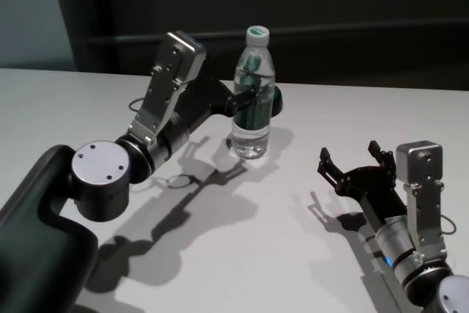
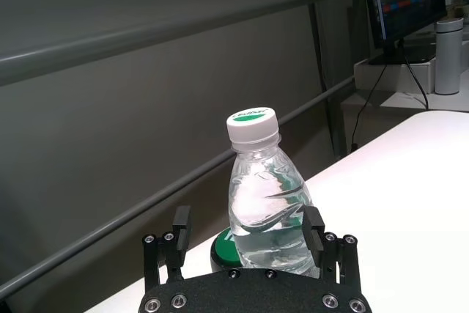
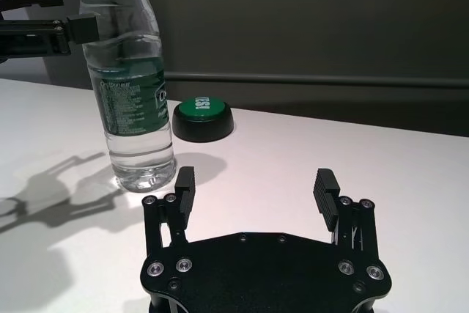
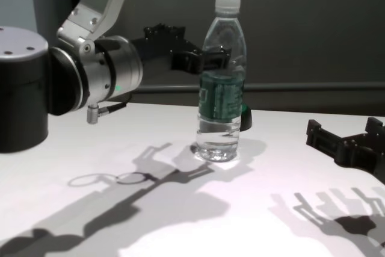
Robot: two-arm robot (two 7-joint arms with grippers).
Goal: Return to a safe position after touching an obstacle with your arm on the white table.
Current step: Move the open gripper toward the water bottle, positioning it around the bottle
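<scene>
Only thing I can halfway read is white lettering, maybe "TEST", upside down on the green button (image 3: 203,105), center-left. The bottle (image 3: 130,78) label print is too tiny.

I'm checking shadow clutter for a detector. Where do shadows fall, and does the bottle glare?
Head view: left gripper and arm cast dark shadows on the white table. Chest view: the water bottle throws a bright patch at its base; left gripper shadow lies near.

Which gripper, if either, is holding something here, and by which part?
Nothing is held. The left gripper is open with its fingers either side of the bottle at its upper body, not clamped on it. The right gripper is open and empty above the white table.
</scene>
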